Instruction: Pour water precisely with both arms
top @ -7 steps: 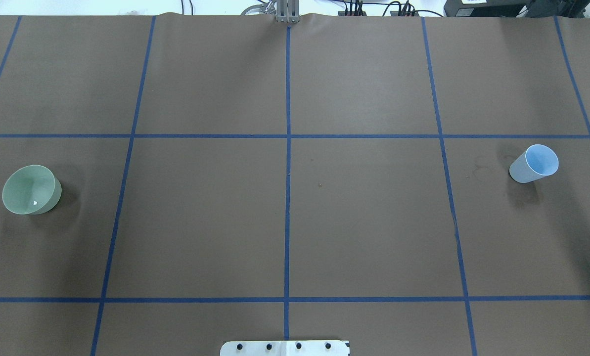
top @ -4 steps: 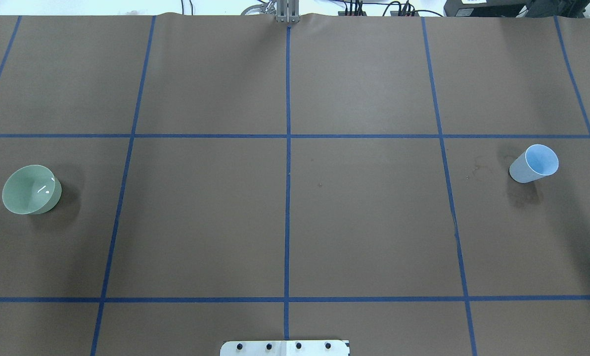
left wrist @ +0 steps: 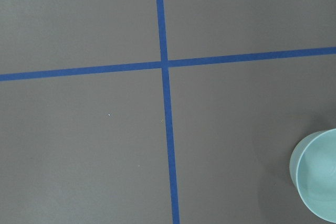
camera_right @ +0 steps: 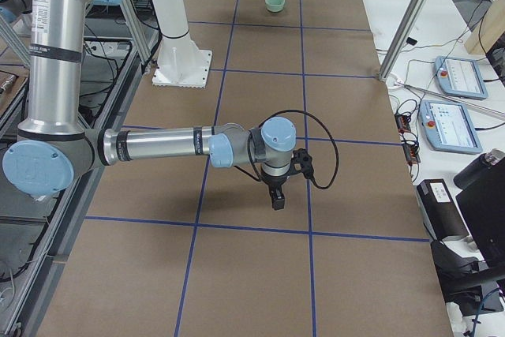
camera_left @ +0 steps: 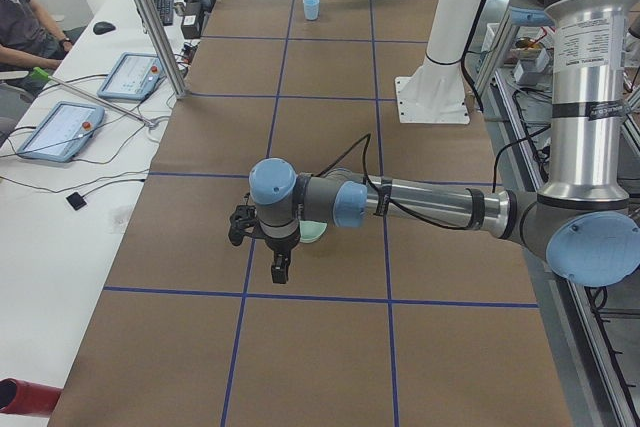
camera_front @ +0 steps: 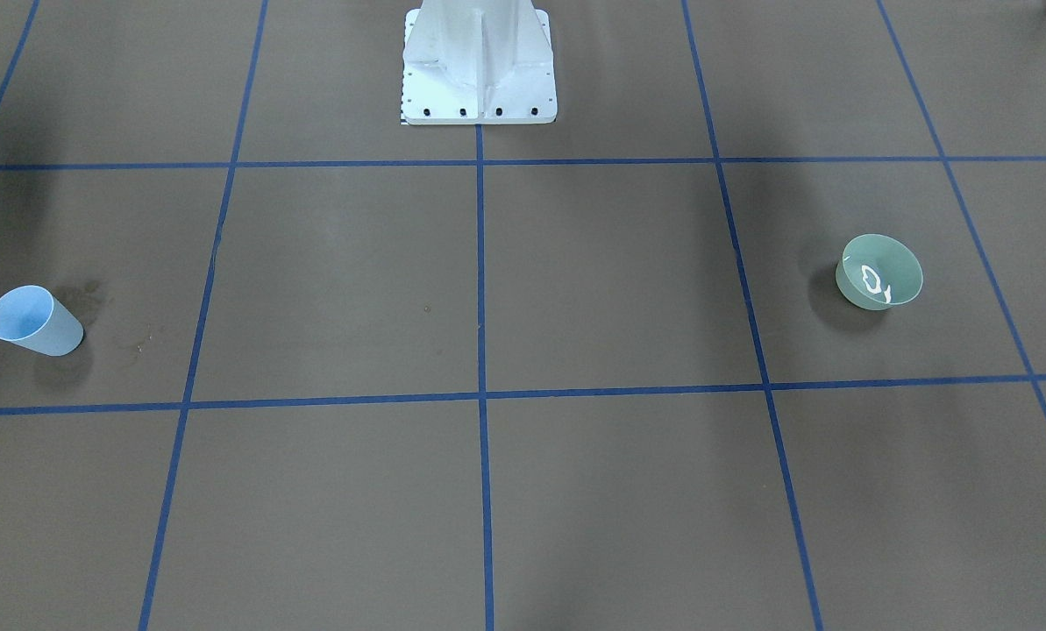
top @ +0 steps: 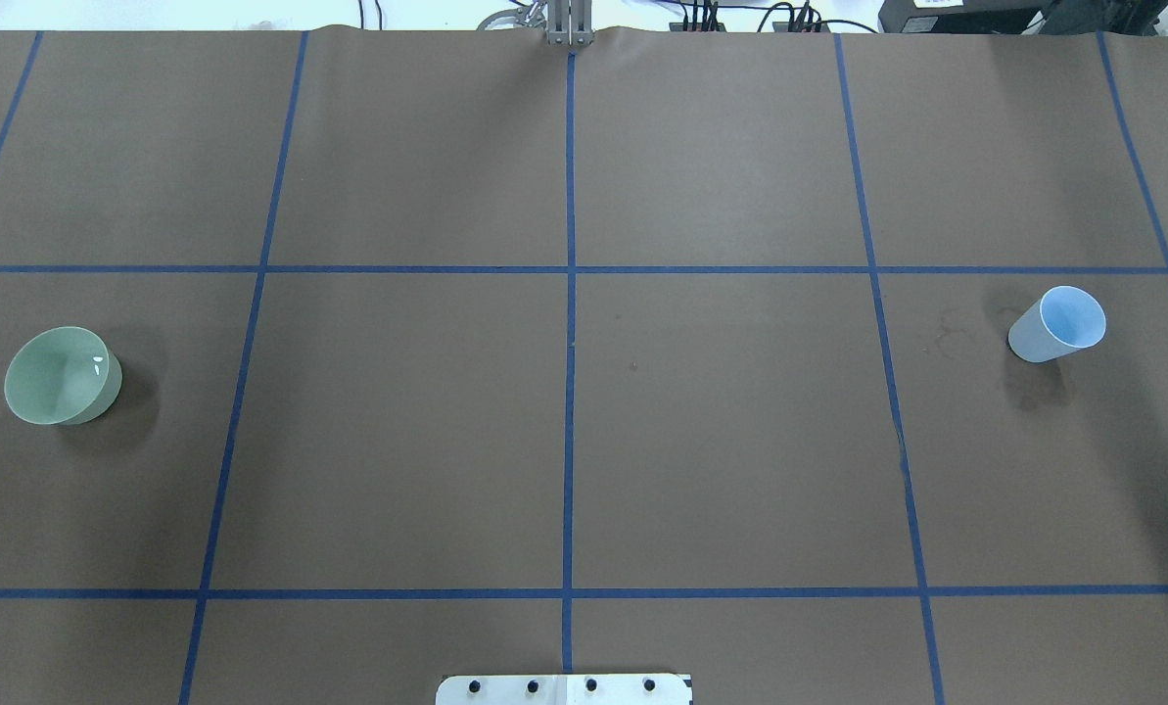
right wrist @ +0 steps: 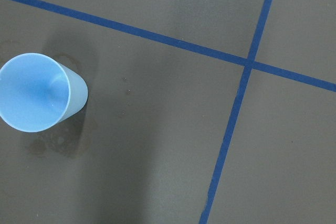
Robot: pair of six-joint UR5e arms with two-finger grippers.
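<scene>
Water [camera_front: 873, 282]: is being held in the green bowl, and is being shown only as white glints and a looped ripple on the inner surface.
Green bowl [top: 60, 375]: is being carried upright by the desk, on the robot's left side, inside one taped square; in the left side view it is being partly hidden by the left wrist.
Blue cup [top: 1058, 323]: is being carried mouth up on the robot's right side, well apart from the bowl; whether any liquid is inside cannot be told.
Damp marks [right wrist: 52, 140]: are being shown as dark rings and smudges on the paper, touching and just beside the cup's foot.
Desk [top: 721, 441]: is being covered by brown paper that is being divided into squares by blue tape lines.
Left arm [camera_left: 430, 205]: is being stretched out low and level over the desk, with the wrist beside the bowl.
Left end effector [camera_left: 279, 275]: is being pointed downward above the desk near the bowl; whether the fingers are spread or pressed together cannot be told.
Right arm [camera_right: 158, 146]: is being stretched out low and level over the desk.
Right end effector [camera_right: 277, 201]: is being pointed downward above bare paper; its finger state cannot be told either.
White pedestal [camera_front: 479, 61]: is being bolted to the desk between the two arms.
</scene>
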